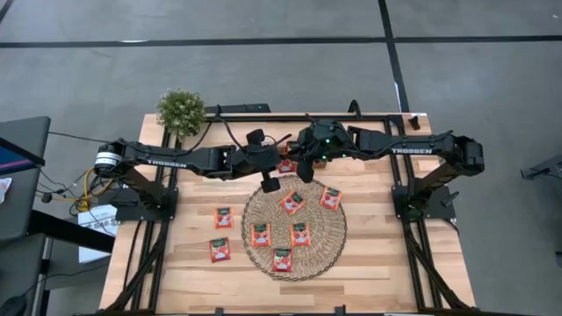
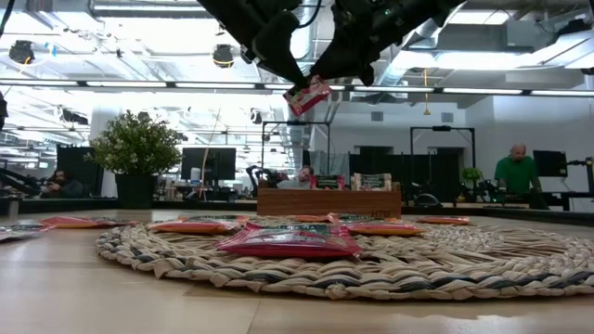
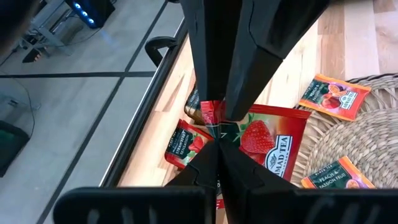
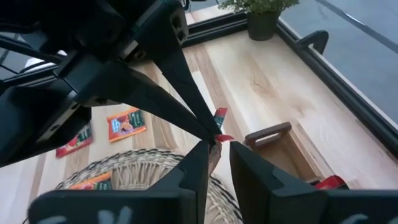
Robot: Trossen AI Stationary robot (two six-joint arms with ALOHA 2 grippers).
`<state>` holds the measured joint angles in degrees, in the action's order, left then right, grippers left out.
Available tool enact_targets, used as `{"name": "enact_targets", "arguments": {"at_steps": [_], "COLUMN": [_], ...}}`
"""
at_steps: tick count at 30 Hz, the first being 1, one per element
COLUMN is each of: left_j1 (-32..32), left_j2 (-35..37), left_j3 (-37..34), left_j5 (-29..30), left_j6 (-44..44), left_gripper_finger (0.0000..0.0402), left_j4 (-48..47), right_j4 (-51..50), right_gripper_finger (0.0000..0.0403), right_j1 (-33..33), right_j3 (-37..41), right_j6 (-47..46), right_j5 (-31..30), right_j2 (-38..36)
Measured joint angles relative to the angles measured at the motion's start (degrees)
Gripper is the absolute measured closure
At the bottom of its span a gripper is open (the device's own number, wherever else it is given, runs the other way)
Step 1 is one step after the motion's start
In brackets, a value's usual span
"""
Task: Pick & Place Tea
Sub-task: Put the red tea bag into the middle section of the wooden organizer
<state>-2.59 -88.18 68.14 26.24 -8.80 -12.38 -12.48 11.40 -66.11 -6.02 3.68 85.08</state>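
Ten tea sachets counted. Five lie flat on the round woven mat [image 1: 248, 213] at centre frame, for example one at lower centre [image 1: 282, 259]. Two lie on the bare wooden table [image 1: 378, 263] just left of the mat [image 1: 224, 217] [image 1: 219, 249]. One red strawberry sachet [image 2: 308, 96] hangs in the air above the mat's far edge.

The left gripper [image 2: 295, 82] is pinched tight on that raised sachet. The right gripper [image 2: 325, 74] meets it at the same sachet from the other side; grip there cannot be told.

One wooden tray [image 2: 329, 201] with two sachets in it stands beyond the mat, under the crossed arms, which hide most of it from above. One potted plant [image 1: 182, 110] stands at the table's upper left corner.
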Motion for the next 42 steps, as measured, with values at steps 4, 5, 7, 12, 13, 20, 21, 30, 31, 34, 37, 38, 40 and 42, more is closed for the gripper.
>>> {"name": "enact_targets", "arguments": {"at_steps": [4,5,7,12,13,20,21,30,31,34,37,38,40,42], "left_j1": [0.0,0.0,0.0,0.0,0.0,0.0,0.0,0.0,0.0,0.0,0.0,0.0,0.0,0.0], "left_j2": [0.0,0.0,0.0,0.0,0.0,0.0,0.0,0.0,0.0,0.0,0.0,0.0,0.0,0.0], "left_j3": [0.0,0.0,0.0,0.0,0.0,0.0,0.0,0.0,0.0,0.0,0.0,0.0,0.0,0.0], "left_j5": [0.0,-0.2,-0.8,-1.0,-1.0,-1.0,-1.0,-0.4,-0.4,-0.4,-0.4,-0.3,-0.1,0.0], "left_j6": [0.0,0.0,0.3,0.5,0.5,0.5,0.5,0.4,0.4,0.4,0.4,0.4,0.4,0.5], "left_gripper_finger": [0.0401,0.0401,0.0401,0.0401,0.0401,0.0401,0.0401,0.0401,0.0401,0.0401,0.0401,0.0401,0.0402,0.0402], "left_j4": [0.0,0.0,0.0,0.1,0.1,0.6,0.9,1.8,1.9,1.9,1.9,1.9,1.9,1.9], "right_j4": [-0.5,-0.4,-0.6,-0.5,-0.5,-0.8,-0.8,-2.2,-2.2,-2.3,-2.3,-2.3,-2.3,-2.3], "right_gripper_finger": [0.0345,0.0345,0.0348,0.0384,0.0393,0.0401,0.0401,0.0402,0.0403,0.0403,0.0403,0.0403,0.0403,0.0403], "right_j1": [0.0,0.0,0.0,0.0,0.0,1.3,1.4,1.8,1.8,1.9,1.8,1.8,1.8,1.8], "right_j3": [0.0,0.0,0.0,0.0,0.0,0.0,0.0,0.0,0.0,0.0,0.0,0.0,0.0,0.0], "right_j6": [0.0,0.0,0.0,0.0,0.0,-1.6,-1.8,-2.5,-2.5,-2.5,-2.5,-2.5,-2.5,-2.6], "right_j5": [0.0,0.0,0.0,0.0,0.0,0.2,0.2,-0.4,-0.5,-0.6,-0.6,-0.7,-0.7,-0.7], "right_j2": [0.1,0.2,0.3,0.3,0.3,0.3,0.3,0.3,0.3,0.3,0.3,0.3,0.3,0.3]}}
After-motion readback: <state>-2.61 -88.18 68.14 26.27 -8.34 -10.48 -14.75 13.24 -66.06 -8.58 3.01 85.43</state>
